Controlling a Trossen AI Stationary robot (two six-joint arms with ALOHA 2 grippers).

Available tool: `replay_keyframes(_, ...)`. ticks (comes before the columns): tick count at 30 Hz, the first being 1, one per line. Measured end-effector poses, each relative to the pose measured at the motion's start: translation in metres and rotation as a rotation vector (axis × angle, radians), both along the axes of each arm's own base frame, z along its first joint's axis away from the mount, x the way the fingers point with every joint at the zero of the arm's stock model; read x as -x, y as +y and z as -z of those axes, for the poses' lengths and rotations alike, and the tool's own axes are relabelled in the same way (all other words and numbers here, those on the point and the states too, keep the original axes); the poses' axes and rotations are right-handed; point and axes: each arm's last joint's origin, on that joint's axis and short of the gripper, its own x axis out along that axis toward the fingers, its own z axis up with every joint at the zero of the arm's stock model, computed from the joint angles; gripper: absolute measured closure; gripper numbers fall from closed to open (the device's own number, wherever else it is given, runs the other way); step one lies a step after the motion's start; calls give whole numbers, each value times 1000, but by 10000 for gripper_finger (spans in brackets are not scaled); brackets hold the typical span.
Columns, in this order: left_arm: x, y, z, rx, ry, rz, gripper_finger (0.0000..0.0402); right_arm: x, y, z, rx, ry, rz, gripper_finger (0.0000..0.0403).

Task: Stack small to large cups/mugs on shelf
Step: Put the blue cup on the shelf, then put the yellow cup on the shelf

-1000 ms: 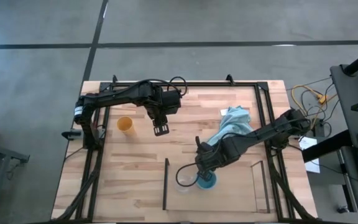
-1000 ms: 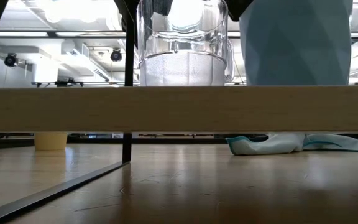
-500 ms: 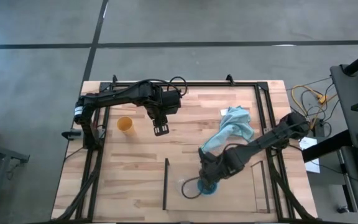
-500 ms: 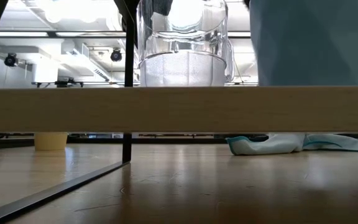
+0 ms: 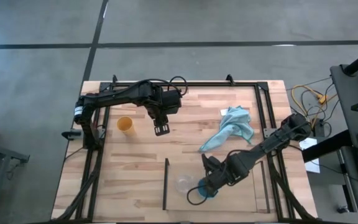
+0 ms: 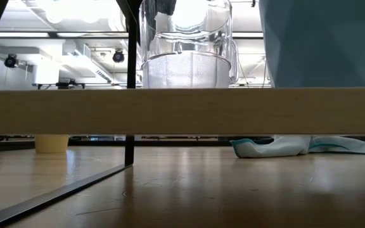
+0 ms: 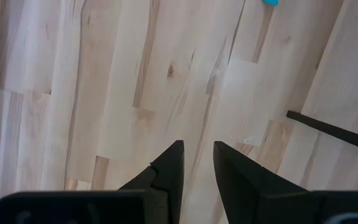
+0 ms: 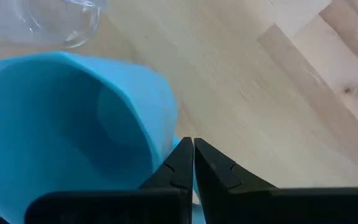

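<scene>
The mug [image 8: 73, 118], pinched by the closed right end effector [image 8: 188, 155], is judged ready for setting on the shelf [image 5: 166, 183] beside the clear cup [image 5: 183, 183], while the left end effector [image 7: 197, 163], slightly parted and empty, waits.

No lettering, label, brand, number or sign can be read anywhere here, not on the table, the cups or the arms
</scene>
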Motion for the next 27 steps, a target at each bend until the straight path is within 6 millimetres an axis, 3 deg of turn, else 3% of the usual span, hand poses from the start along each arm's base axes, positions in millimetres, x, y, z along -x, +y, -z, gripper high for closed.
replay_keyframes(5,0,0,0,1,0,-2,329,0,-4,-4,68,-51,9,394)
replay_keyframes(14,0,-3,0,9,3,0,329,3,-21,-28,123,-158,-47,394)
replay_keyframes(27,7,-30,-3,64,42,-76,329,-3,-26,-65,119,-456,-237,394)
